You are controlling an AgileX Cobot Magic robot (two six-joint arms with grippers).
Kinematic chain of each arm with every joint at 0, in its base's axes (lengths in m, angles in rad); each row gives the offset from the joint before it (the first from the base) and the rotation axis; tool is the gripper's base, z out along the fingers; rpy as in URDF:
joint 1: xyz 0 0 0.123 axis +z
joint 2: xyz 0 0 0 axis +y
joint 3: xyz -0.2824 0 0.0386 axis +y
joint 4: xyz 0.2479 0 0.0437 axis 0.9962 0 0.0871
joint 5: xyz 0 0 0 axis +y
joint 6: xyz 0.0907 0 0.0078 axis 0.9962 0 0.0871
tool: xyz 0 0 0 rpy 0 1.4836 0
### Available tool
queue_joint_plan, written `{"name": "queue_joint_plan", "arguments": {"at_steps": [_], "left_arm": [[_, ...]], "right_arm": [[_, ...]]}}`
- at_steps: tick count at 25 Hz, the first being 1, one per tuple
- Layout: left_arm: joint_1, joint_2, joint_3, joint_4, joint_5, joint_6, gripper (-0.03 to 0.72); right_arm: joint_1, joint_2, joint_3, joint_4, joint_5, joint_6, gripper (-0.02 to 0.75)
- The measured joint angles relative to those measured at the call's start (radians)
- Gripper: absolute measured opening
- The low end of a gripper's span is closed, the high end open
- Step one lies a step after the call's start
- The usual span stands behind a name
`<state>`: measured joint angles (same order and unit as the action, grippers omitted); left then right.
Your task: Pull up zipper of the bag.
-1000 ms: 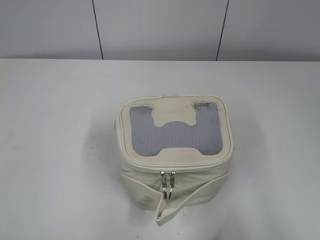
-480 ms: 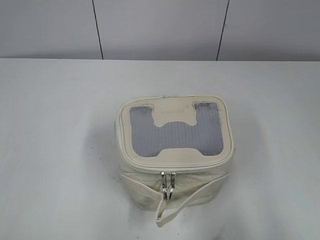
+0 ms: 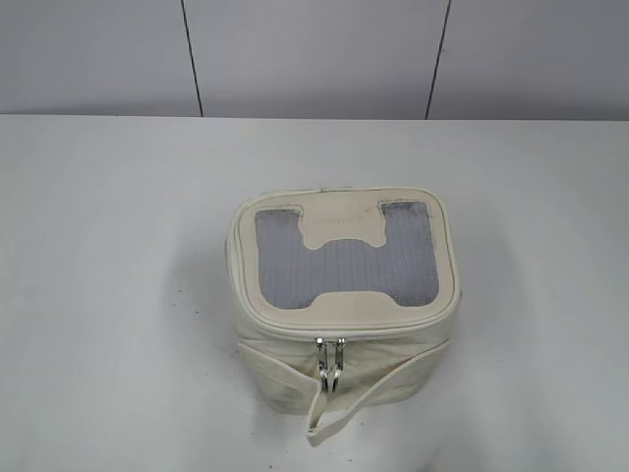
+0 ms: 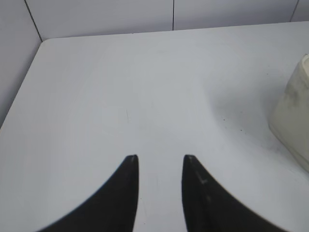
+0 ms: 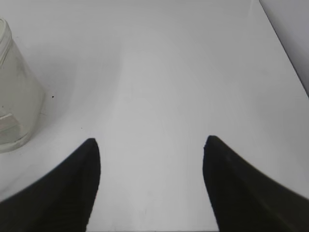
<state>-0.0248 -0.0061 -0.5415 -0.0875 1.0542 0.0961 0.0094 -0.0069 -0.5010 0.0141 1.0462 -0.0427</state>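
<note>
The cream-white bag [image 3: 344, 383] stands in the middle of the white table, with a grey ribbed top panel and an H-shaped cream patch. The zipper [image 3: 393, 331] runs around its top rim. Two silver pulls [image 3: 330, 362] hang together at the front, above the loose cream strap [image 3: 339, 413]. Neither gripper shows in the exterior view. In the left wrist view my left gripper [image 4: 159, 159] is open and empty over bare table, with the bag's side [image 4: 292, 121] at the right edge. In the right wrist view my right gripper [image 5: 150, 145] is open and empty, with the bag's side [image 5: 14, 101] at the left edge.
The white table [image 3: 118, 246] reaches back to a grey panelled wall [image 3: 314, 54]. The table's left edge and rounded corner show in the left wrist view [image 4: 29, 72]. Its right edge shows in the right wrist view [image 5: 285, 48].
</note>
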Motion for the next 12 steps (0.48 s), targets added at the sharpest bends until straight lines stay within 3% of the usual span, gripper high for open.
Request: {"name": "queue_joint_plan", "arguments": {"at_steps": [12], "left_arm": [[0.0,0.0,0.0,0.0,0.0,0.0,0.241]], "right_arm": [[0.0,0.0,0.0,0.0,0.0,0.0,0.522]]}}
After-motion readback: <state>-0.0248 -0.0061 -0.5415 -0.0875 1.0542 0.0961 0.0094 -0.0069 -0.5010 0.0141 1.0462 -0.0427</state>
